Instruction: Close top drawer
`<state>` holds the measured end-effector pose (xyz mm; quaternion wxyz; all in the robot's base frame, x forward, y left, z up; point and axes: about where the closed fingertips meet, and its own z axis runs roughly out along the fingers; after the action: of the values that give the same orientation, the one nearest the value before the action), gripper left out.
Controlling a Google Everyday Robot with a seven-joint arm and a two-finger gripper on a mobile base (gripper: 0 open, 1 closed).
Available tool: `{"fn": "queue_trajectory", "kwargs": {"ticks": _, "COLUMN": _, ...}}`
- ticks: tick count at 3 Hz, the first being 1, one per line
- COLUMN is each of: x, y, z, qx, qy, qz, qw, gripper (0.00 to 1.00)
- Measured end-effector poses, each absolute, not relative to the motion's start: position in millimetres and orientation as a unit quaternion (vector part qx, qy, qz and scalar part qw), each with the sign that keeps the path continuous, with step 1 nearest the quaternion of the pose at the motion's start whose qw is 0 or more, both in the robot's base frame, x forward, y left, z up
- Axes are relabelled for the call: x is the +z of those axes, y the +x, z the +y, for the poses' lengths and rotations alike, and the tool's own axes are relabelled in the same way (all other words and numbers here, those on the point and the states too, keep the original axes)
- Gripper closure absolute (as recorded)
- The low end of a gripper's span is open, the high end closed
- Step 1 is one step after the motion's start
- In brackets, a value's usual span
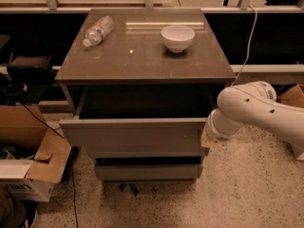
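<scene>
The top drawer [135, 136] is a wide grey drawer with a plain flat front. It stands partly pulled out of the grey cabinet [142, 61], and its dark inside shows. My white arm [256, 110] reaches in from the right. My gripper [205, 139] is at the right end of the drawer front, mostly hidden behind the arm's wrist.
A white bowl [177, 37] and a lying plastic bottle [97, 31] rest on the cabinet top. A lower grey drawer front [147, 171] sticks out slightly below. An open cardboard box [23, 160] and cables sit on the floor to the left. Speckled floor lies in front.
</scene>
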<state>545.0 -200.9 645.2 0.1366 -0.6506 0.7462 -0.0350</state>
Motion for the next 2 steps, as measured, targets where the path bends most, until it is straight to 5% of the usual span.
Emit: {"fn": "queue_trajectory", "kwargs": {"ticks": 2, "x": 632, "y": 588, "z": -189, "qx": -0.043, "qy": -0.659, "qz": 0.733, "qw": 0.162, "gripper": 1.00}}
